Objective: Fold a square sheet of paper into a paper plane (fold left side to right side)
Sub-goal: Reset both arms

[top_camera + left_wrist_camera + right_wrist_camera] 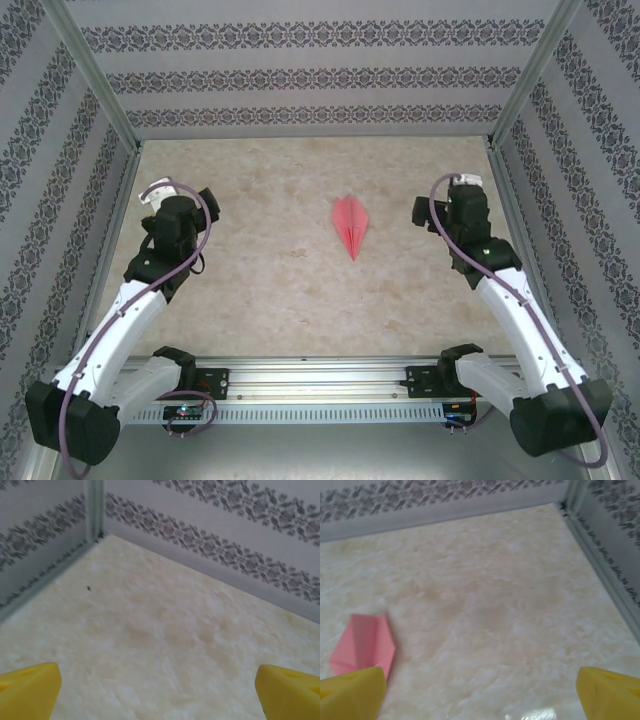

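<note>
We see our left gripper spread wide above the mottled beige table, holding nothing. The narrow, creased, salmon-pink paper plane lies mid-table, nose toward the arm bases. Our right gripper also gapes empty, the plane beside its left fingertip.

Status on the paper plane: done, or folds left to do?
Done: the paper plane is a narrow, pointed, creased dart lying flat mid-table. In hand: nothing. The left gripper and right gripper are both open and empty, each out to its own side, clear of the plane. Left: no fold looks outstanding, though crease quality is too small to judge.
</note>
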`<state>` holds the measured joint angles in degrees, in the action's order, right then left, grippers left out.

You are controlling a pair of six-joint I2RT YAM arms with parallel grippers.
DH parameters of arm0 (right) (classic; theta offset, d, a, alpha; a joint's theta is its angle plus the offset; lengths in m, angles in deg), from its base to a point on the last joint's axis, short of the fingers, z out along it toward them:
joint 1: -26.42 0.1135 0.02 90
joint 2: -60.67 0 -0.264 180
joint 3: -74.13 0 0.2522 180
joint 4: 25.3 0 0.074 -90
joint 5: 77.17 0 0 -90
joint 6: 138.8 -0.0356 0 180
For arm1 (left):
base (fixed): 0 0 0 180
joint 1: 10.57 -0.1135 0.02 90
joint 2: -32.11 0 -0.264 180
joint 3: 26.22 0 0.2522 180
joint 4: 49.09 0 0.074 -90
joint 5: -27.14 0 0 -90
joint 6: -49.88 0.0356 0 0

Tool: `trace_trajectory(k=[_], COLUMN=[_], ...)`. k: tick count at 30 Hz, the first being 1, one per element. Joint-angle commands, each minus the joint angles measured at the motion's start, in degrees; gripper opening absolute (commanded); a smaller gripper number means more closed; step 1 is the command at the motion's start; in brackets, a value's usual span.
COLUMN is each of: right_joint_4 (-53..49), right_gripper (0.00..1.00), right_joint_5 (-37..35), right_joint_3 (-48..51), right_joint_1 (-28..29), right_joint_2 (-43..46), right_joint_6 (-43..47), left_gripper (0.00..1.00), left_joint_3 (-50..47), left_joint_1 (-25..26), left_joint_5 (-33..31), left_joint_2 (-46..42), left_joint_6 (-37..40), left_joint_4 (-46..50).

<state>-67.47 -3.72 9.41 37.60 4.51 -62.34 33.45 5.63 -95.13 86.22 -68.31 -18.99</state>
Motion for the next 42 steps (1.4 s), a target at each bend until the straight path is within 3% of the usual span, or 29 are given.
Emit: trace_trajectory(k=[1,6,10,15,22,27,29,32,34,40,42], right_joint_4=[14.4,33.7,50.8,64.0,69.9,89.9,77.4,82.0,77.4,79.0,79.2], right_gripper=[0.98,0.98,0.98,0.98,0.98,0.98,0.98,0.98,0.98,0.98,0.98], right_joint_5=[-3.5,-8.0,-5.9,0.0,8.0,11.6,10.8,12.4,12.6,12.5,12.4], right_joint_3=[7.7,22.0,29.5,30.9,28.6,33.1,28.9,29.6,28.5,28.9,29.0], right_joint_1=[-3.8,-7.8,-10.1,-10.6,-11.2,-11.3,-11.5,-12.6,-12.6,-12.6,-12.5], right_joint_2=[2.9,1.8,-4.3,-14.7,-21.1,-32.2,-29.3,-30.9,-29.5,-29.9,-29.9], right_joint_6=[1.5,6.0,8.9,11.5,13.5,13.8,13.5,12.3,12.7,12.9,13.0], left_gripper=[1.0,1.0,1.0,1.0,1.0,1.0,1.0,1.0,1.0,1.0,1.0], left_joint_3=[-5.9,-13.4,-15.9,-19.8,-24.5,-26.3,-27.0,-28.2,-28.5,-29.5,-26.7], left_joint_1=[-1.0,-2.4,-3.7,-4.7,-6.8,-7.6,-7.8,-8.2,-8.3,-8.5,-8.7], left_joint_5=[-11.3,-13.2,-10.0,-4.8,3.4,8.2,10.1,13.0,15.3,17.1,18.1], left_joint_2=[-1.7,0.3,5.6,12.9,18.4,18.8,19.3,21.4,23.9,36.5,34.1], left_joint_6=[8.1,16.3,20.6,23.9,26.0,27.9,28.4,28.8,28.9,30.1,29.7], left_joint_4=[-10.7,-20.4,-24.7,-34.9,-47.6,-52.6,-54.6,-61.3,-65.7,-80.2,-71.1])
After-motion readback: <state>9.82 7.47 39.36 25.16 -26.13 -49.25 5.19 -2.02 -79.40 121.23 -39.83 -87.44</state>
